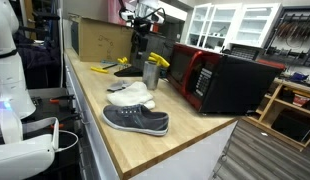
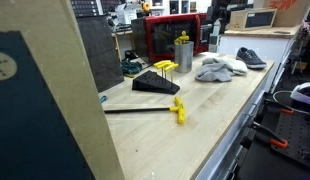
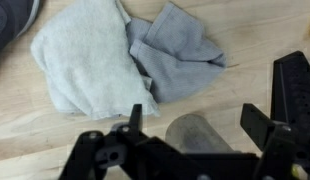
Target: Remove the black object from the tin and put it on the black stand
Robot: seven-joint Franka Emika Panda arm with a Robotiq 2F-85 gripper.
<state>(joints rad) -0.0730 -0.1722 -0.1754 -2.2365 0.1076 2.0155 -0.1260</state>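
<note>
The shiny tin (image 1: pixel 150 76) (image 2: pixel 182 56) stands upright on the wooden table, between the black stand and the microwave. The black object (image 1: pixel 157 61) (image 2: pixel 182 40) sticks out of its top, yellow part showing. The low black stand (image 1: pixel 128 70) (image 2: pixel 155 83) lies right beside the tin. My gripper (image 1: pixel 139 50) (image 3: pixel 198 122) hangs open just above and behind the tin. In the wrist view a blurred grey cylinder, the tin (image 3: pixel 195 138), sits between the spread fingers (image 3: pixel 135 116), with the stand (image 3: pixel 295 90) at the right edge. The object itself does not show there.
A red-and-black microwave (image 1: pixel 220 82) stands close beside the tin. A pale cloth (image 1: pixel 130 96) (image 3: pixel 95 60) and a grey shoe (image 1: pixel 136 121) lie toward the table's front. A flat yellow item (image 1: pixel 102 68) and a cardboard box (image 1: pixel 100 40) sit beyond the stand.
</note>
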